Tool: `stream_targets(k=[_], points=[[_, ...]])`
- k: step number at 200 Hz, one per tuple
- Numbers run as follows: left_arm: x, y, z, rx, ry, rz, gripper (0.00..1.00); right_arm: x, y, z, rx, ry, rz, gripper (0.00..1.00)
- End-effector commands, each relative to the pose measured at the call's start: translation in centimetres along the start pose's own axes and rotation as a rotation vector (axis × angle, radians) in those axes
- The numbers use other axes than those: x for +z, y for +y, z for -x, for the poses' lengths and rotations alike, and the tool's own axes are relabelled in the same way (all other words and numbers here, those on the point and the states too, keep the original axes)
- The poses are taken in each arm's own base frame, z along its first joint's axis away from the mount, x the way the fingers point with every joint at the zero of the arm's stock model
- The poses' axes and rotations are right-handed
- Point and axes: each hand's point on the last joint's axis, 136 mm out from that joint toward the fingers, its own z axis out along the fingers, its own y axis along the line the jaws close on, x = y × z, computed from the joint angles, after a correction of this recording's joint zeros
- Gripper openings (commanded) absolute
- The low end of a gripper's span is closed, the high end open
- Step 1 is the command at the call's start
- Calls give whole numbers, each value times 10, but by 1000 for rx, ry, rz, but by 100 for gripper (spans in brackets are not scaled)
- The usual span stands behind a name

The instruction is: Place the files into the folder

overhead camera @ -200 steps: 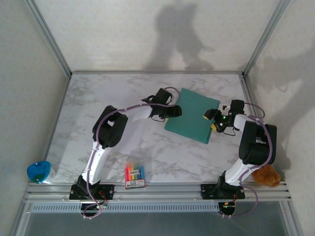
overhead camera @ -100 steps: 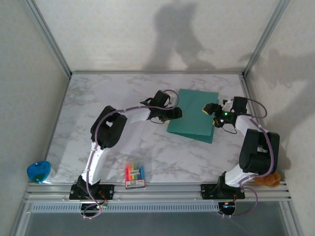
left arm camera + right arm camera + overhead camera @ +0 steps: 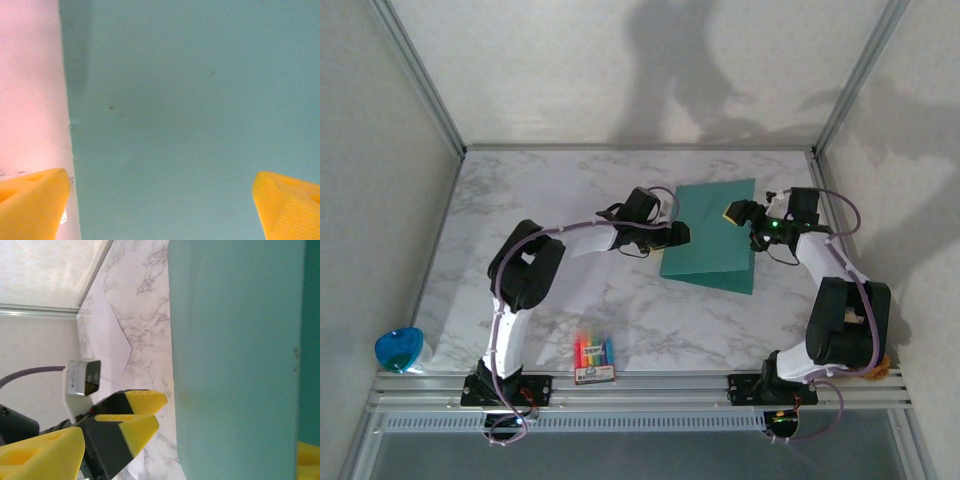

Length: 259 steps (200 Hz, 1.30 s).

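The teal-green folder lies partly open on the marble table, right of centre. My left gripper hovers at its left edge. In the left wrist view that gripper is open, its yellow fingertips wide apart over the folder, nothing between them. My right gripper is over the folder's upper right part. It is open too, with the folder's raised cover between its fingers. One pale sheet of the files lies flat on the marble left of the folder.
A small crayon box lies near the front rail. A blue object sits at the front left edge. A brown plush toy peeks out behind the right arm's base. Metal frame posts border the table.
The folder has turned squarer. The right gripper has risen. The left gripper's jaws have opened wider, and the right gripper's as well.
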Motion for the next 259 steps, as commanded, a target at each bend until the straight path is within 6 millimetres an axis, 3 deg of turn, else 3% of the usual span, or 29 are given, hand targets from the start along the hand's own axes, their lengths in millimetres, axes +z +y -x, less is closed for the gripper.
stream_targets(k=[1,72,117,187,223,259], points=[[-30,-12,18,81,-119,29,98,-3,23,-1,-30,13,37,83],[-96,-41,24,335,-371,58,98,11,73,1,-75,47,102,88],[-134,-67,11,478,-496,1,98,30,116,2,-115,71,170,92],[-156,-74,6,524,-549,-28,98,74,156,-8,-170,128,178,93],[-166,-83,2,555,-553,-65,97,100,170,-15,-183,158,193,93],[-172,-78,5,531,-560,-38,95,123,179,-22,-182,188,210,93]])
